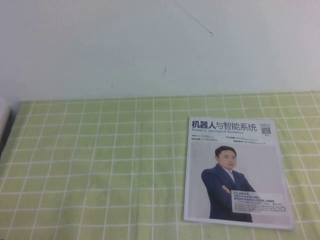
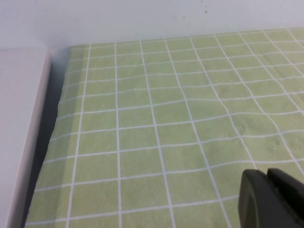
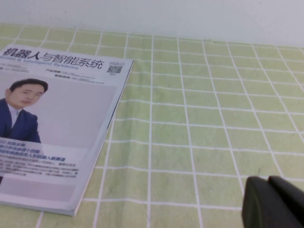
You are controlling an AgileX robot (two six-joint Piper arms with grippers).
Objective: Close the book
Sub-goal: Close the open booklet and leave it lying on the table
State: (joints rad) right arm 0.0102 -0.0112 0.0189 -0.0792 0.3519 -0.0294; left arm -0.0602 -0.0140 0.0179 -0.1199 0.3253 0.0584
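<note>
book: closed, cover up, flat on the green-checked table
left claw: pinched narrow, empty, over bare table
right claw: pinched narrow, empty, near the book

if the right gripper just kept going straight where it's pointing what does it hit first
Probably the green checked tablecloth, then the pale wall; depth is unclear. The right gripper sits beside the closed glossy magazine, aimed past it. The left gripper hovers over that cloth elsewhere.
</note>
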